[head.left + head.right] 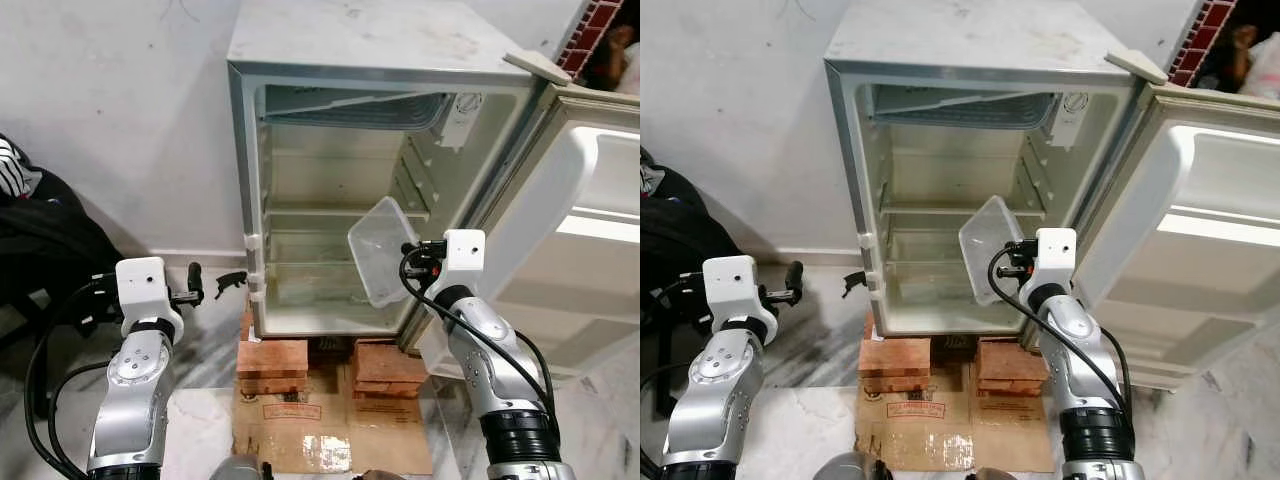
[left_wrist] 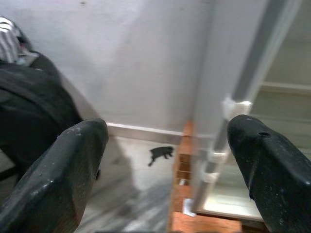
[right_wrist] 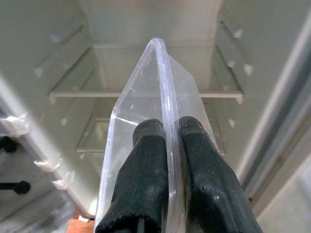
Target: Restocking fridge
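Note:
A small white fridge (image 1: 370, 40) stands open with bare shelves (image 1: 330, 212) and nothing inside. My right gripper (image 1: 412, 252) is shut on the rim of a clear plastic container (image 1: 385, 250), which is tilted on edge in front of the fridge's lower right opening. In the right wrist view, both fingers (image 3: 146, 145) pinch the container's rim (image 3: 163, 82), facing the glass shelves. My left gripper (image 1: 213, 283) is open and holds nothing. It sits left of the fridge at the level of its lower hinge, and the left wrist view looks past its fingers (image 2: 68, 165) at the wall and fridge corner.
The fridge door (image 1: 590, 230) is swung wide open on the right. The fridge rests on stacked bricks (image 1: 272, 358), with flattened cardboard (image 1: 330, 430) on the floor in front. A black bag (image 1: 40, 240) lies against the wall at the left.

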